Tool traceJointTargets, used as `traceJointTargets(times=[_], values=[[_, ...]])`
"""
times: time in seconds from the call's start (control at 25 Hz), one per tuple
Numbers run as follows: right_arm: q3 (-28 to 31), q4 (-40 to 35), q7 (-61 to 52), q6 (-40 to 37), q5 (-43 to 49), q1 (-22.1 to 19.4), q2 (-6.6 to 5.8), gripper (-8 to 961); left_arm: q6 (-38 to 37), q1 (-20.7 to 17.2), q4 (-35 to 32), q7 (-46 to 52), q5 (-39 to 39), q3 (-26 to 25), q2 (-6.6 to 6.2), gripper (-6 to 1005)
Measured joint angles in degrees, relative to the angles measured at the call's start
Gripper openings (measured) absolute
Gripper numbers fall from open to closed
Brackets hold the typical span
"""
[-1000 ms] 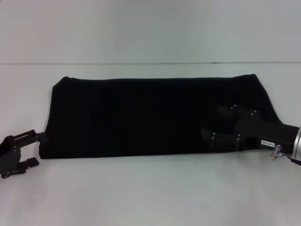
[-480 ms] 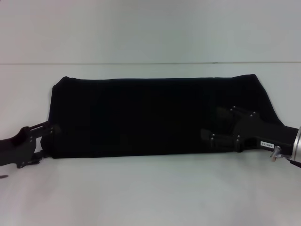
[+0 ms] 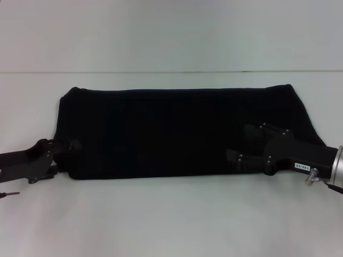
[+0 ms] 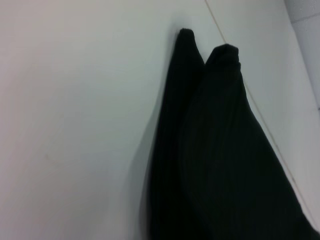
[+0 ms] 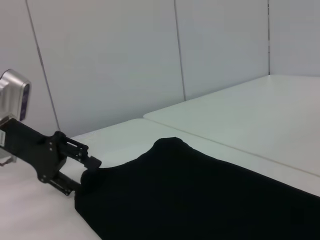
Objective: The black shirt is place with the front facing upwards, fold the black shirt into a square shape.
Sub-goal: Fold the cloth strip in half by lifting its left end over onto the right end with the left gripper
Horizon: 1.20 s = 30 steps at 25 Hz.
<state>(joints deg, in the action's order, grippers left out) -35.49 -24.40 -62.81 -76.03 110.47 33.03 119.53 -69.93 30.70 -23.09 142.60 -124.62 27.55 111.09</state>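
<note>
The black shirt (image 3: 171, 131) lies on the white table (image 3: 171, 219) as a long, flat band running left to right; no print shows. My left gripper (image 3: 67, 159) is at the band's near left corner, open, with its fingers on either side of the cloth edge. The right wrist view shows the same left gripper (image 5: 85, 175) against that corner of the shirt (image 5: 200, 195). My right gripper (image 3: 238, 143) rests open over the near right part of the shirt. In the left wrist view only the shirt (image 4: 220, 150) and bare table show.
White table surface (image 3: 171, 43) surrounds the shirt on all sides, with a seam line (image 3: 161, 72) running across behind it. A pale panelled wall (image 5: 125, 60) stands beyond the table.
My left gripper has moved right, onto the shirt's near left corner, and that corner has shifted right with it. The right gripper has edged slightly left.
</note>
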Motion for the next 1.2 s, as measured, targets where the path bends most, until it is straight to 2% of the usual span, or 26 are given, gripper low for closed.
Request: traceJointTargets(times=[0.04,0.2,0.48,0.56,0.8,1.0,1.2], values=[[-0.01,0.0,-0.01,-0.15,0.0,0.0,0.0,922,0.38,0.19,-1.27,-0.21,-0.03,1.62,0.12,853],[0.19,0.0,-0.03,-0.68,-0.04,-0.14,0.0,922,0.74,0.17,-2.83,-0.02,-0.06,2.73,0.66,782],[0.32,-0.02,-0.04,-1.47,-0.09,-0.24,0.0,921,2.59,0.2,-2.78,0.98,-0.1,4.95,0.78,657],[0.33,-0.04,-0.04,-1.48,-0.09,-0.24,0.0,921,2.97,0.13,-2.77,1.12,-0.1,5.09,0.79,416],[0.39,-0.04,-0.04,-1.48,-0.09,-0.17,0.0,921,3.2,-0.09,-2.98,1.15,-0.1,4.92,0.57,181],[0.43,-0.04,-0.04,-1.49,-0.09,-0.08,0.0,920,3.49,0.06,-3.06,1.15,-0.1,5.12,0.4,33],[0.63,-0.04,-0.04,-1.49,-0.09,-0.07,0.0,920,3.16,-0.02,-3.1,0.94,0.0,4.92,0.07,33]])
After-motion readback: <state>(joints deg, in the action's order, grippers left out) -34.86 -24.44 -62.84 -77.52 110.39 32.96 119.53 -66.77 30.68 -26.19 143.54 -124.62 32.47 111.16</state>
